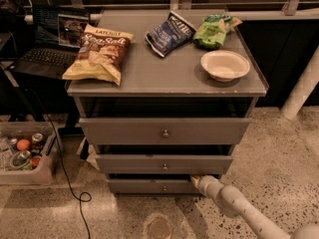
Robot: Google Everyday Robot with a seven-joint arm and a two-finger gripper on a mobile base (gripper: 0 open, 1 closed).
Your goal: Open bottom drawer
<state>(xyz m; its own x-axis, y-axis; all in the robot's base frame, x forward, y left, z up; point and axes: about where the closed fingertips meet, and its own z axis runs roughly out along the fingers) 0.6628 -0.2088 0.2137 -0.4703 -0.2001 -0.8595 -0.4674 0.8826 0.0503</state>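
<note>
1. Bottom drawer (134,185) is sitting lowest, just under the mid drawer (129,164).
2. Its knob (164,187) is sitting at the drawer's centre, untouched.
3. Hand (196,179) is pressing at the drawer's top edge, right of the knob; it is shut; grip: cannot tell.
4. Likely best: pulling straight out and level, since an off-centre hold is risking skew.

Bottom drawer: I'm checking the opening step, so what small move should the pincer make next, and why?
Probably a short pull straight out from the cabinet. The pincer sits at the top edge of the bottom drawer, right of its knob, in the gap under the middle drawer. The bottom drawer's front looks hardly pulled out.
</note>
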